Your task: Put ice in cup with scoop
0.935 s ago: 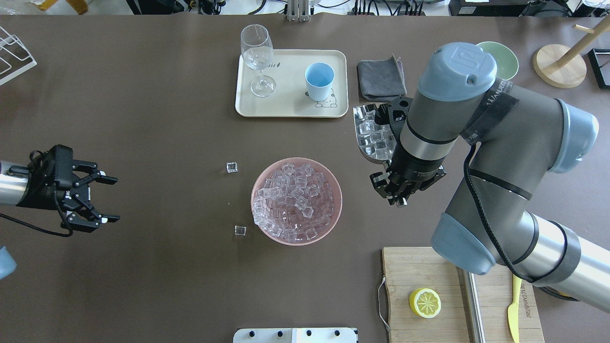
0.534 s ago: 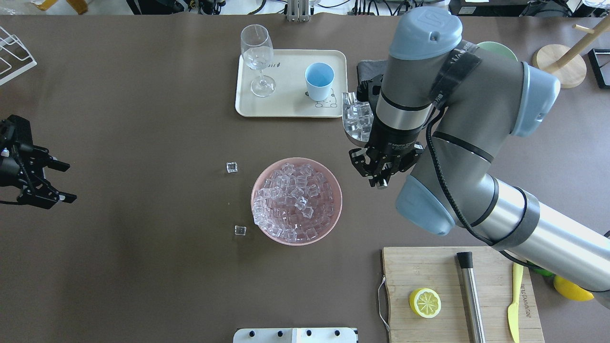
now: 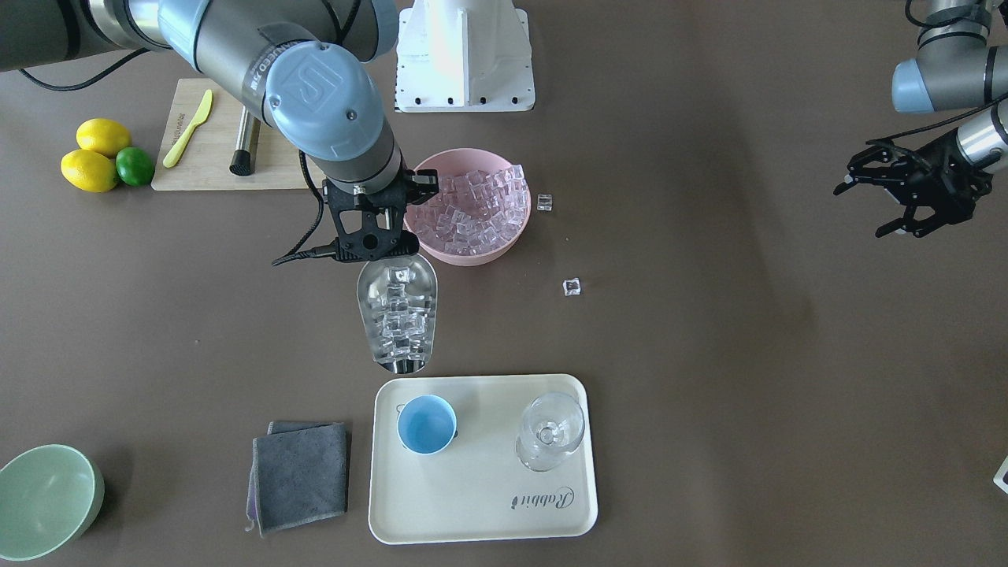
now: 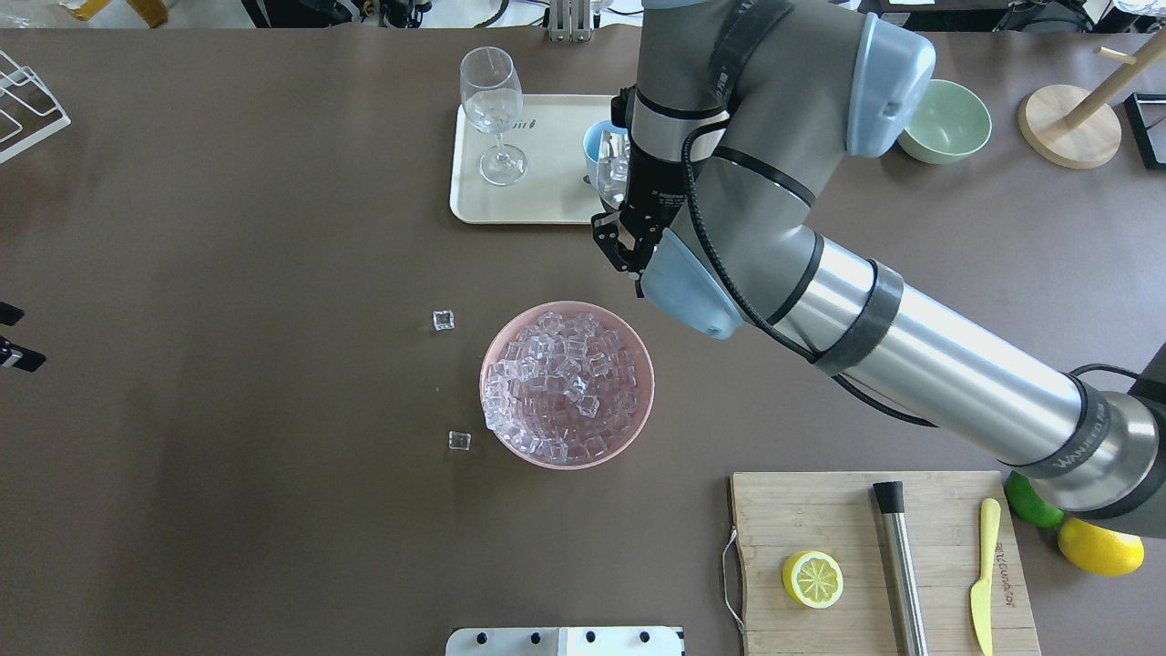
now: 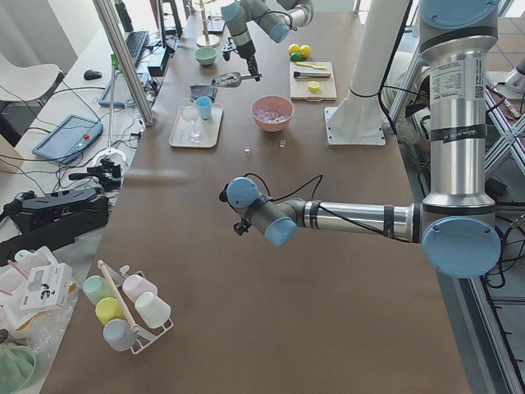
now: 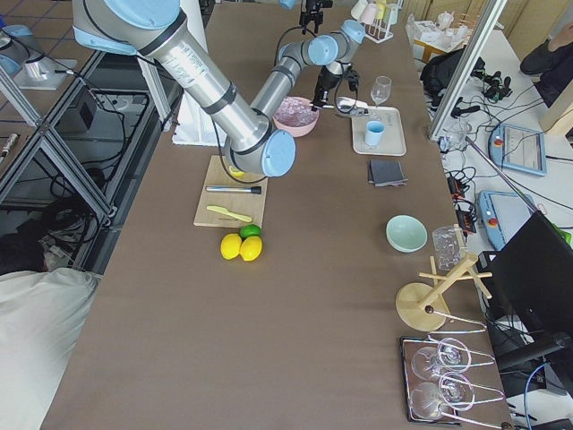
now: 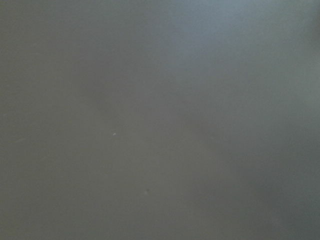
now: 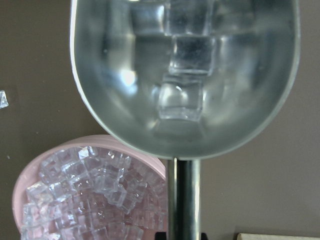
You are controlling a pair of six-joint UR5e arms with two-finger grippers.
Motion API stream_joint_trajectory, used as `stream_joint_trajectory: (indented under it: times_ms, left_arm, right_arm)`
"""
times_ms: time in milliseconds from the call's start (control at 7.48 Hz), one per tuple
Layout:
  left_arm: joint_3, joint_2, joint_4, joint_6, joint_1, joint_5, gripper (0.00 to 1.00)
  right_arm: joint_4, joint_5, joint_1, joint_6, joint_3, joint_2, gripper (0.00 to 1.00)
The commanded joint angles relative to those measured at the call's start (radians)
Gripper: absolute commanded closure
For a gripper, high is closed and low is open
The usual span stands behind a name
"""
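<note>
My right gripper point(image 3: 376, 246) is shut on the thin handle of the steel scoop point(image 3: 396, 323), held level above the table. Several clear ice cubes point(image 8: 182, 97) lie in its trough. The scoop's tip is at the tray's edge, close to the light-blue cup point(image 3: 426, 424). In the overhead view the scoop point(image 4: 615, 175) overlaps the cup point(image 4: 597, 144), and my arm hides most of both. A pink bowl point(image 4: 567, 384) is heaped with ice. My left gripper point(image 3: 906, 193) is open and empty, far off to the side.
The cup shares a cream tray point(image 4: 547, 205) with a stemmed glass point(image 4: 493, 109). Two loose cubes point(image 4: 443, 320) point(image 4: 459, 441) lie beside the pink bowl. A grey cloth point(image 3: 299, 475), a green bowl point(image 4: 943, 120) and a cutting board point(image 4: 820, 519) with a lemon half, steel cylinder and knife flank them.
My right arm has carried the loaded scoop from beside the grey cloth over to the tray and the cup. My left gripper has drawn back almost out of the overhead view.
</note>
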Motion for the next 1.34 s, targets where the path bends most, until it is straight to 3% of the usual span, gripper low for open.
stream_joint_trajectory:
  times_ms: [0,134,267,401,668,1202]
  left_arm:
    - [-0.016,0.024,0.251,0.264,-0.149,-0.002,0.02]
    - [-0.015,0.027,0.279,0.332,-0.185,0.007,0.02]
    - [-0.007,0.048,0.283,0.478,-0.211,0.077,0.02]
    - [-0.004,0.052,0.317,0.627,-0.26,0.125,0.02]
    - [-0.004,0.052,0.428,0.788,-0.34,0.128,0.02]
    - [0.005,0.069,0.431,0.836,-0.374,0.148,0.02]
  right_arm:
    - [0.005,0.077,0.03,-0.002,-0.188,0.13,1.0]
    - [0.006,0.141,0.055,-0.007,-0.25,0.148,1.0]
    - [0.006,0.202,0.079,-0.028,-0.333,0.182,1.0]
    - [0.008,0.217,0.079,-0.03,-0.335,0.179,1.0]
    - [0.006,0.302,0.087,-0.032,-0.35,0.173,1.0]
    - [0.003,0.427,0.107,-0.03,-0.346,0.146,1.0]
